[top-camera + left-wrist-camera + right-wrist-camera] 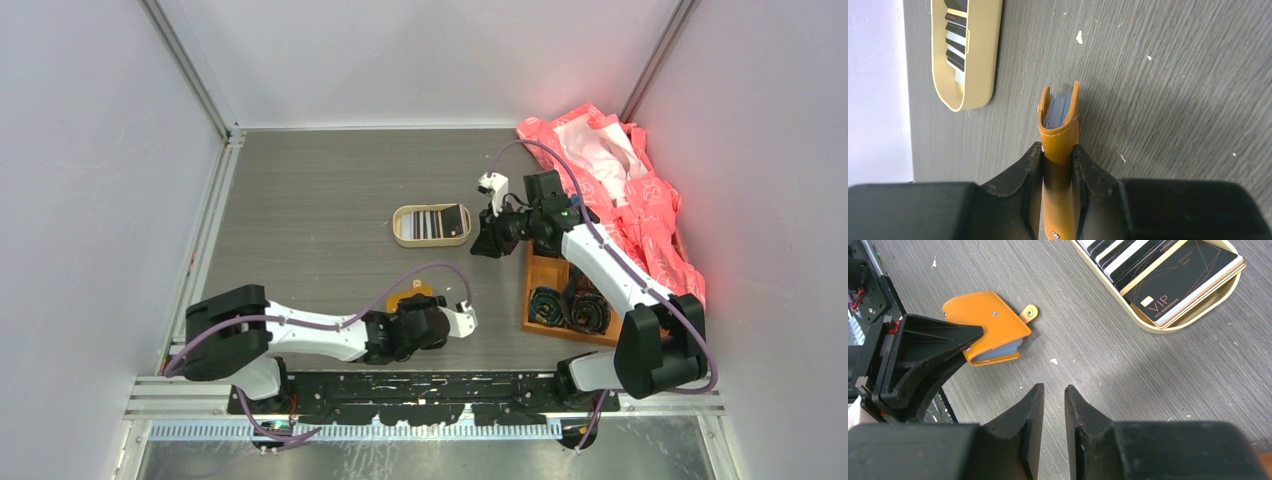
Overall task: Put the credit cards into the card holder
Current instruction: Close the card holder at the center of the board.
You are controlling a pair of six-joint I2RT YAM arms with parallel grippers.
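1. Left wrist view: folded orange card holder (pixel 1060 125), clamped between the clenched jaws of the left gripper (pixel 1058 150), near the front edge of the grey table (pixel 1173 100).
2. Just beyond: credit cards (pixel 1178 285) stacked inside oval beige tin (pixel 980 50).
3. Farther right: right gripper (pixel 1053 392), jaws slightly parted, gripping nothing.

Robotics lab, enclosed test cell. Plain white panel walls (pixel 90 200) on three sides, bare aluminium frame posts (pixel 190 70) at 11 and 1 o'clock. Grey wood-grain tabletop (pixel 320 180) as work surface. White-and-black left robot arm (pixel 300 335) and right robot arm (pixel 600 265) bolted to black perforated mounting rail (pixel 420 385) at 6 o'clock, loose purple cables (pixel 420 272) trailing.

Staged props:
- oval beige tin (pixel 430 243) of black and pale plastic cards (pixel 430 222) at centre
- small flat orange folding card holder (pixel 415 293) toward 6 o'clock
- orange wooden compartment tray (pixel 535 280) at 4 o'clock
- crumpled pink printed wrapping (pixel 650 200) at 2 o'clock
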